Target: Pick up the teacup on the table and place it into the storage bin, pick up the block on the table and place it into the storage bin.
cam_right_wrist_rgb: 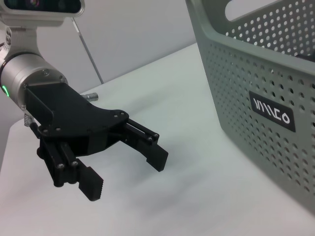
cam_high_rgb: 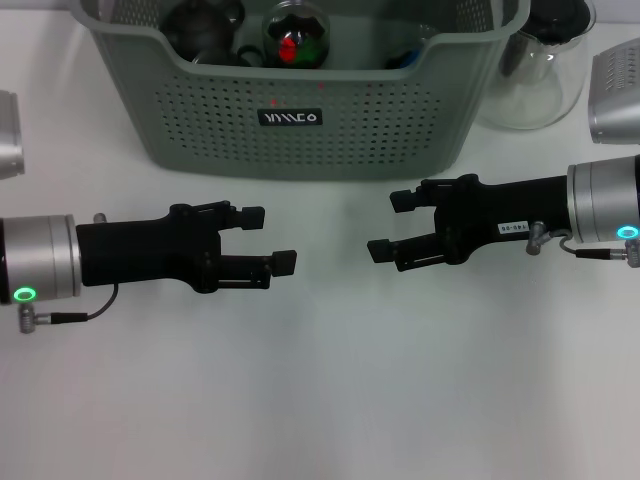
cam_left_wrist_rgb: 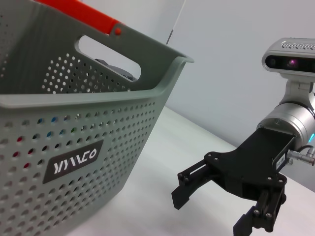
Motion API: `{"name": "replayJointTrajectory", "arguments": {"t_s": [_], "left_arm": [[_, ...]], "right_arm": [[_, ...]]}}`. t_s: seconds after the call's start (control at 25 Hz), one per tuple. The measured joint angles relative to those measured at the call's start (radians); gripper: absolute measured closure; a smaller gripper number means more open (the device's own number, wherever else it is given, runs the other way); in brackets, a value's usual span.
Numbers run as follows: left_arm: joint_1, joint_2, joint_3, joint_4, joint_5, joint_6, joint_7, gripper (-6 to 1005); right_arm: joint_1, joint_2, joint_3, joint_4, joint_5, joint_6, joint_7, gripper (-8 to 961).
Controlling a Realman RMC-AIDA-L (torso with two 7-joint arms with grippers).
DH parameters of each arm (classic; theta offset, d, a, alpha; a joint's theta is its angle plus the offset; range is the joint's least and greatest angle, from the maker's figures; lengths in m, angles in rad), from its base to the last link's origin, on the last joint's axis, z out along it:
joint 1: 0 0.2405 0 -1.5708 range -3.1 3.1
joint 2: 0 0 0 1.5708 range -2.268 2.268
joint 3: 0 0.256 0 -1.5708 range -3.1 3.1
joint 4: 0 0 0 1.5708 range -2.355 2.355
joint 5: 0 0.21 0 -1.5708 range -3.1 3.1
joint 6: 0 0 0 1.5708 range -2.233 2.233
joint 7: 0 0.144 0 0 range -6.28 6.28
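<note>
Both arms hovered low over the white desk (cam_high_rgb: 320, 400), the left gripper (cam_high_rgb: 268, 240) and right gripper (cam_high_rgb: 392, 226) pointing at each other with a bare gap between them, each with jaws spread wide and holding nothing. The storage bin (cam_high_rgb: 300, 130) sat just beyond them at the desk's far edge, a dark teapot-like piece (cam_high_rgb: 205, 25) and a red-and-green object (cam_high_rgb: 295, 35) inside. A glass jug (cam_high_rgb: 545, 75) stood touching the bin's right end.

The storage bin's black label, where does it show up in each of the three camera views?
Head view: the black label sits centred on the storage bin front wall, beyond both grippers.
Left wrist view: label on the near wall, low, opposite the right gripper.
Right wrist view: label on the bin wall, opposite the left gripper.
Shared landmark: the perforated bin wall around it.
</note>
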Motion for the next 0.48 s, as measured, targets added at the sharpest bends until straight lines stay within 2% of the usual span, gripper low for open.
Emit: {"name": "replayJointTrajectory", "arguments": {"t_s": [0.48], "left_arm": [[0.002,0.0,0.004,0.0,0.0,0.0,0.0,116]], "right_arm": [[-0.002,0.0,0.0,0.003,0.0,0.001,0.0,33]]}}
